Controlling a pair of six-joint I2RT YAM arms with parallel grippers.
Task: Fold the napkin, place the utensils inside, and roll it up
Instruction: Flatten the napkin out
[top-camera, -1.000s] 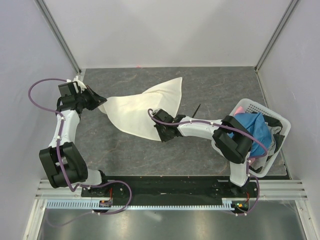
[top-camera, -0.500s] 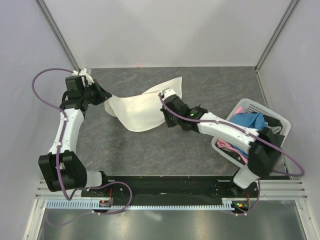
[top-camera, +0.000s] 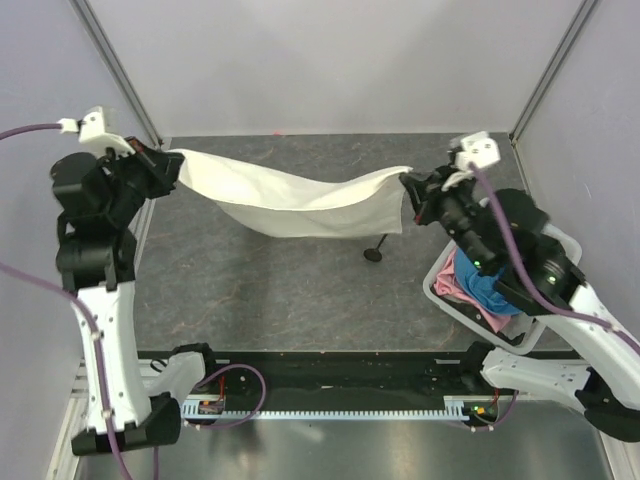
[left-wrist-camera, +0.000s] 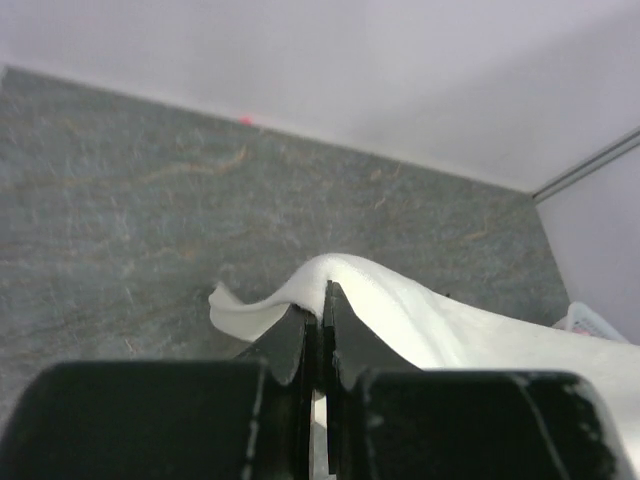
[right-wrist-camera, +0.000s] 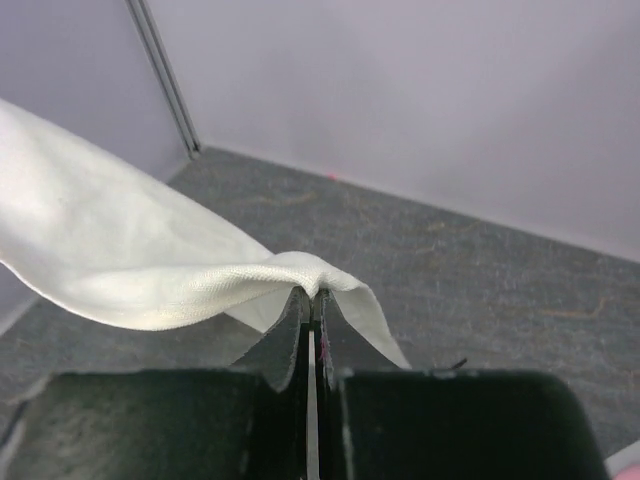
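Cream napkin (top-camera: 300, 200) hangs stretched above the table (top-camera: 250, 290) between my left gripper (top-camera: 172, 159) and right gripper (top-camera: 406, 187), both clamped on corners. Spreading step, I judge; next I'd lower it flat, clear of the spoon (top-camera: 376, 252).

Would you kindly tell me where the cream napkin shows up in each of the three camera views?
Top external: napkin hangs stretched across the upper middle, between left end effector and right end effector.
Left wrist: napkin at lower centre running right, pinched there.
Right wrist: napkin from left edge to centre, pinched likewise.
Shared landmark: the grey table beneath.
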